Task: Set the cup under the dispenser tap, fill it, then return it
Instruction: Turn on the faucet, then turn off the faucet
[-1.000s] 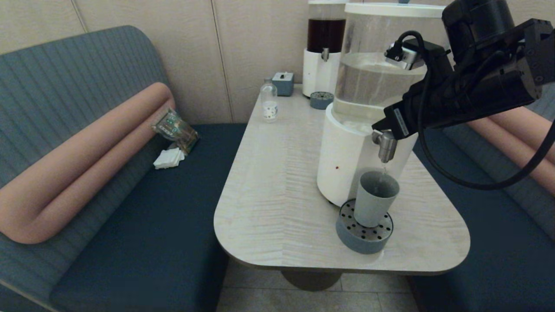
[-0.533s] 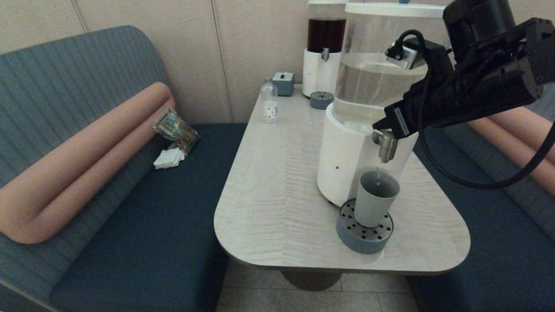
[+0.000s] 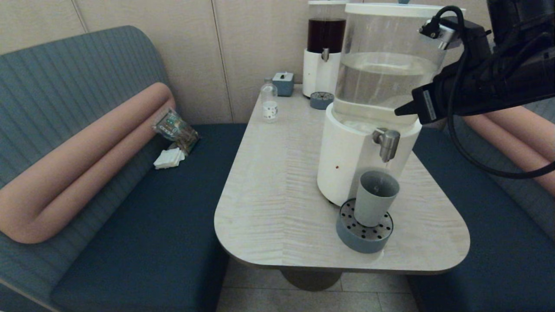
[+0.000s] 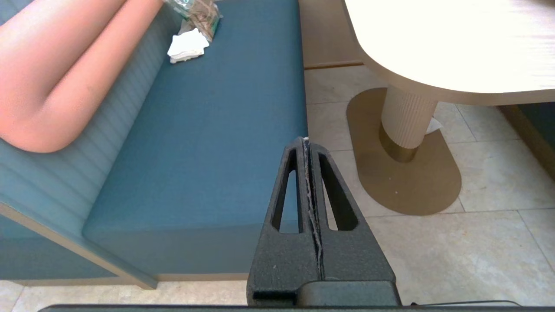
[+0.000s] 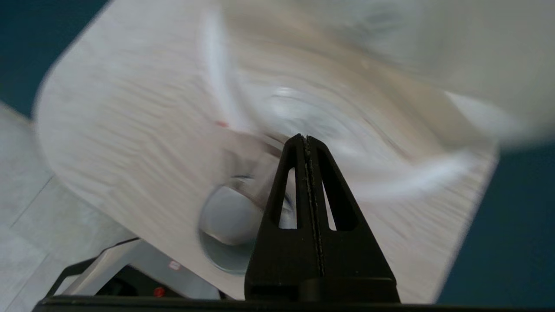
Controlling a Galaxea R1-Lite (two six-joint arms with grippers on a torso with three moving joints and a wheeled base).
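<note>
The grey-blue cup [image 3: 375, 197] stands upright on the round perforated drip tray [image 3: 363, 234], directly below the steel dispenser tap [image 3: 386, 143]. A thin thread of liquid hangs from the tap into the cup. My right gripper [image 3: 398, 112] is shut and empty, up to the right of the tap and clear of it, in front of the clear tank [image 3: 383, 73]. In the right wrist view the shut right gripper [image 5: 305, 138] points at the dispenser. My left gripper [image 4: 305, 139] hangs parked and shut over the floor beside the bench.
A smaller dark-liquid dispenser [image 3: 324, 47], its small drip tray [image 3: 321, 99], a grey box [image 3: 283, 83] and a small clear bottle [image 3: 269, 102] stand at the table's far end. A snack packet [image 3: 175, 128] and white napkins [image 3: 168, 158] lie on the left bench.
My right gripper has lifted off the tap and pulled back up and to the right. The stream into the cup has thinned. The cup has not moved.
</note>
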